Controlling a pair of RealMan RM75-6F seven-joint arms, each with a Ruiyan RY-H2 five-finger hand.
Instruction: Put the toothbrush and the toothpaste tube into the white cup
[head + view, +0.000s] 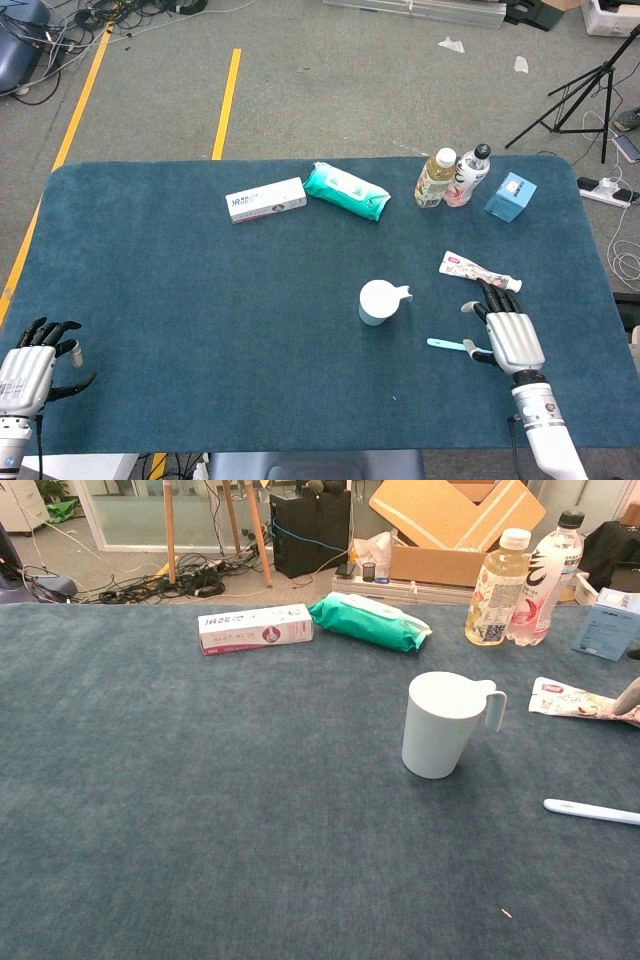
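Note:
The white cup [378,301] [441,724] stands upright near the table's middle, handle to the right. A toothpaste tube [478,271] [578,702] lies flat to its right. A light blue toothbrush [444,344] [590,811] lies nearer the front edge. My right hand [509,335] hovers open, fingers spread, over the toothbrush's right end, fingertips reaching toward the tube; it holds nothing. My left hand [32,365] is open at the front left corner, far from everything. In the chest view only a fingertip of the right hand [630,694] shows at the right edge.
Along the back stand a white toothpaste box [265,200], a green wipes pack [345,193], two bottles [436,178] [470,173] and a small blue box [510,195]. The dark blue table [200,320] ends just in front of both hands.

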